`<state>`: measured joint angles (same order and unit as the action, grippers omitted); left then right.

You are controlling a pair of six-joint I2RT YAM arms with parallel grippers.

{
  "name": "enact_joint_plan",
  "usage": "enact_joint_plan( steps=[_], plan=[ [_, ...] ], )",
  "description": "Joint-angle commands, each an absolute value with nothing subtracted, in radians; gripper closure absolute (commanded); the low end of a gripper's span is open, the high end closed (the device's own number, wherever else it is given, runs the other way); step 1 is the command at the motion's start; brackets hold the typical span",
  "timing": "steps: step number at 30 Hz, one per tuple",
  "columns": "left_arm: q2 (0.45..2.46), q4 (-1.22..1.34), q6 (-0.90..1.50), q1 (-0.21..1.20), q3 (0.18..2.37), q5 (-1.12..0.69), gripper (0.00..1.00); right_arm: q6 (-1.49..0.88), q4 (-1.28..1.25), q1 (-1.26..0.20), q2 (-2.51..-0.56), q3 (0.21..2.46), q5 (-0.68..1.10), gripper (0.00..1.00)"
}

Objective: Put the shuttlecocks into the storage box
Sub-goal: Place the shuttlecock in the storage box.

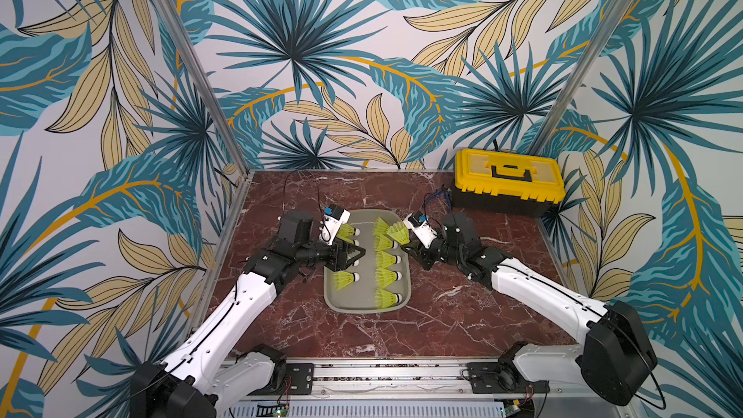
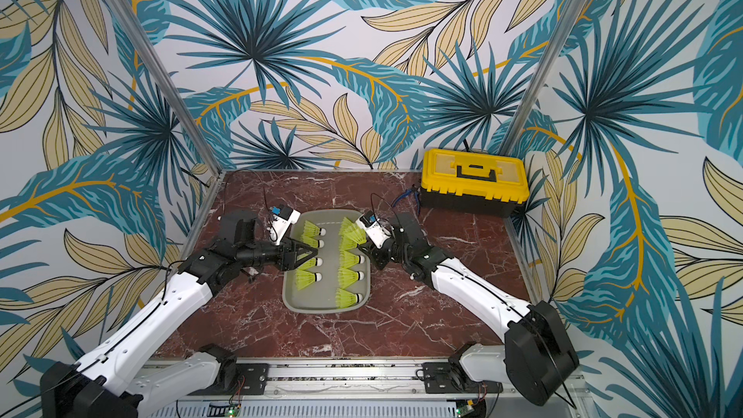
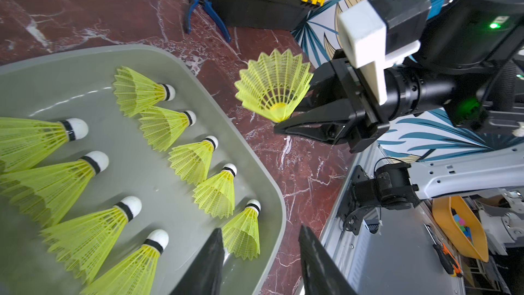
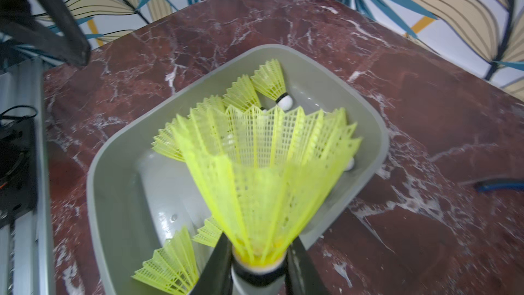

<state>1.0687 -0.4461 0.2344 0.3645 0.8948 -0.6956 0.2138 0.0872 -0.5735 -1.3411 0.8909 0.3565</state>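
Note:
The grey storage box (image 1: 362, 309) (image 2: 317, 307) lies in the middle of the marble table. Several yellow-green shuttlecocks (image 1: 386, 261) (image 3: 158, 126) lie in it in two rows, white tips pointing right. My right gripper (image 1: 406, 245) (image 4: 256, 251) is shut on the tip of one more shuttlecock (image 1: 398, 232) (image 4: 263, 180) (image 3: 273, 83). It holds it above the box's far right rim (image 4: 96, 171), skirt towards the box. My left gripper (image 1: 360, 254) (image 3: 261, 229) hovers open over the box's left side with nothing between its fingers.
A black toolbox with a yellow lid (image 1: 508, 184) stands at the back right corner, with blue-handled pliers (image 3: 204, 15) on the table beside it. Metal frame posts and patterned walls close in the left, right and back. A metal rail (image 1: 382, 373) runs along the front edge.

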Motion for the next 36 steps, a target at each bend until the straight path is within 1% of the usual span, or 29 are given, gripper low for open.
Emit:
enact_joint_plan(
  steps=[1, 8, 15, 23, 29, 30, 32, 36],
  plan=[
    [1.078, -0.419, 0.196, 0.36, 0.972, -0.768, 0.54, 0.282, 0.147, -0.599, -1.382, 0.936, 0.465, 0.81],
    [1.108, -0.431, 0.163, 0.361, 0.999, -0.802, 0.54, 0.34, 0.249, -0.648, -1.454, 1.011, 0.495, 0.81],
    [1.142, -0.451, 0.123, 0.365, 1.008, -0.815, 0.54, 0.353, 0.288, -0.678, -1.489, 1.054, 0.519, 0.81],
    [1.169, -0.447, 0.123, 0.376, 1.009, -0.863, 0.57, 0.357, 0.313, -0.693, -1.51, 1.082, 0.519, 0.81],
    [1.204, -0.459, 0.124, 0.398, 1.008, -0.84, 0.58, 0.359, 0.318, -0.696, -1.514, 1.094, 0.511, 0.8],
    [1.21, -0.459, 0.126, 0.401, 1.007, -0.833, 0.6, 0.359, 0.319, -0.697, -1.514, 1.095, 0.511, 0.8],
    [1.222, -0.461, 0.13, 0.403, 1.012, -0.831, 0.7, 0.361, 0.322, -0.697, -1.515, 1.098, 0.51, 0.81],
    [1.233, -0.459, 0.138, 0.411, 1.011, -0.831, 0.82, 0.361, 0.325, -0.698, -1.516, 1.1, 0.495, 0.8]
  ],
)
